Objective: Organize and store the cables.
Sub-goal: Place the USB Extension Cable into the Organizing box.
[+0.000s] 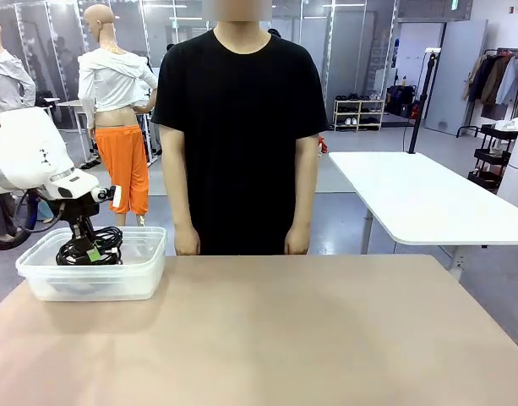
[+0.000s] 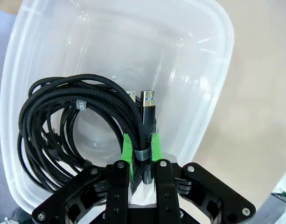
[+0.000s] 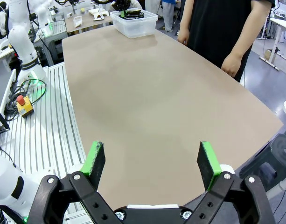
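several braided black cables (image 2: 73, 126), coiled with usb plugs up, sit banded between the left gripper (image 2: 142, 151)'s closed-in pads.

Braided matt black cables (image 2: 73, 116) in glossy translucent plastic bin (image 2: 212, 70); matt smooth tan table (image 1: 326, 338)

I see a clear plastic tub (image 1: 39, 283) near the table's (image 1: 326, 338) far left corner. A person in a black T-shirt (image 1: 239, 135) stands at its far edge. Beyond the table stand a white table (image 1: 419, 199) and a shoe rack (image 1: 358, 114).
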